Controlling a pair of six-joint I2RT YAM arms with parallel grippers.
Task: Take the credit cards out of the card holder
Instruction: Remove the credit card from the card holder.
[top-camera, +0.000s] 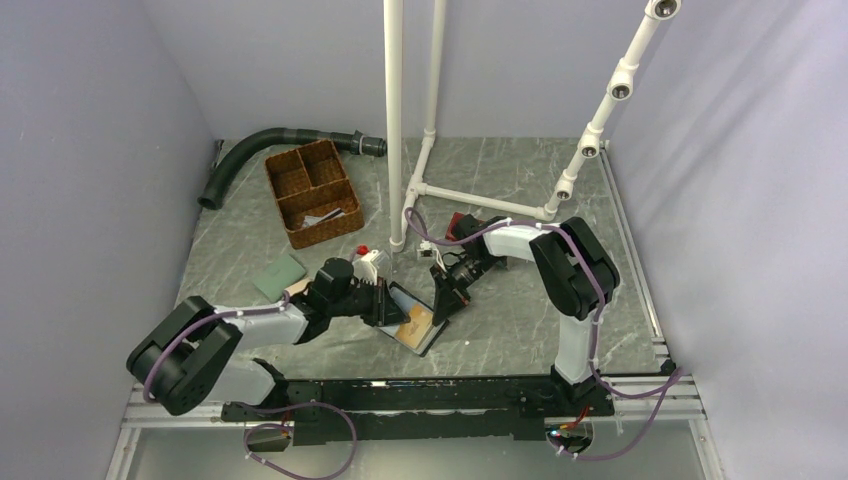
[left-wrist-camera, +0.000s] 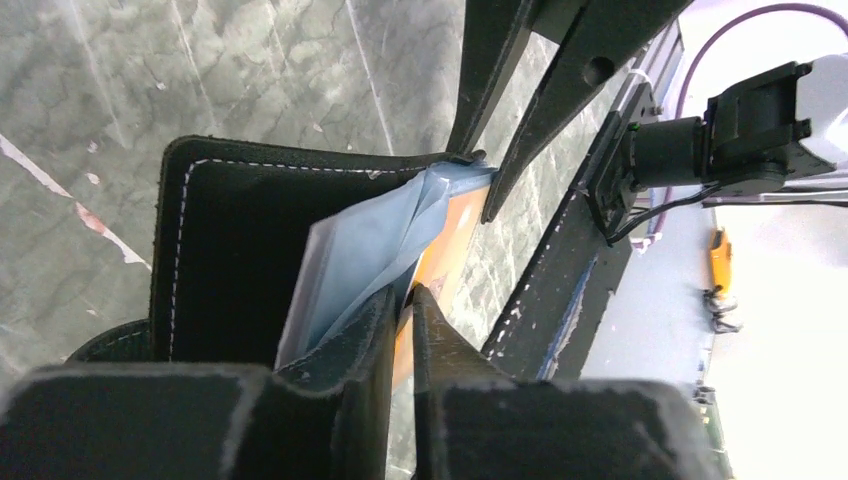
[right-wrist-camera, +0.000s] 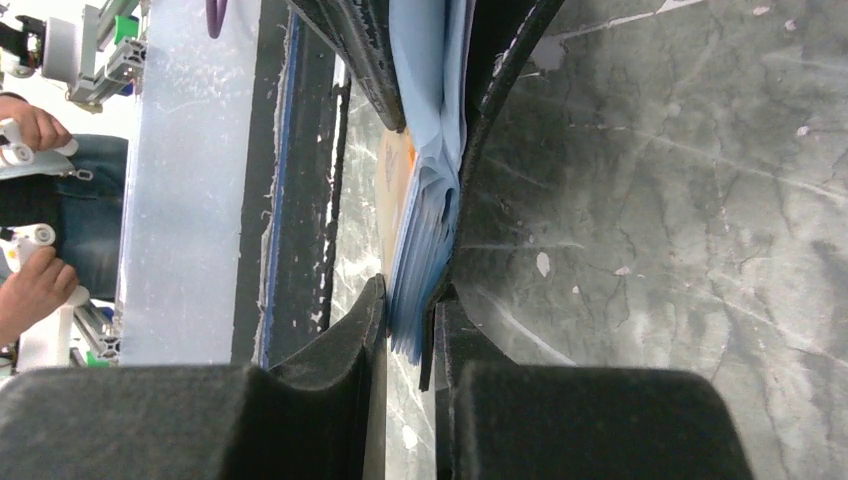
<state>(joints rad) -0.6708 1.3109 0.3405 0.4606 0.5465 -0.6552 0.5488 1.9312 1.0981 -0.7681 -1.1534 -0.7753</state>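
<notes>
The card holder (top-camera: 424, 332) lies open on the table between my arms, its light blue panel (top-camera: 404, 297) to the left of its tan panel. My left gripper (top-camera: 385, 300) is at its left edge. In the left wrist view, that gripper (left-wrist-camera: 402, 295) is shut on the edge of the orange-yellow credit card (left-wrist-camera: 450, 245), which sticks out beside the blue panel (left-wrist-camera: 365, 250) and the black cover (left-wrist-camera: 230, 250). My right gripper (top-camera: 445, 295) is shut on the holder's right edge, pinching the blue leaves (right-wrist-camera: 425, 150) and black rim (right-wrist-camera: 410, 295). The dark card is hidden.
A wicker basket (top-camera: 312, 192) stands at the back left, with a black hose (top-camera: 255, 148) behind it. A green wallet (top-camera: 278, 275) lies to the left and a red wallet (top-camera: 460, 222) behind the right gripper. White pipe frame (top-camera: 395, 120) stands mid-table. A black rail (top-camera: 400, 395) runs along the front edge.
</notes>
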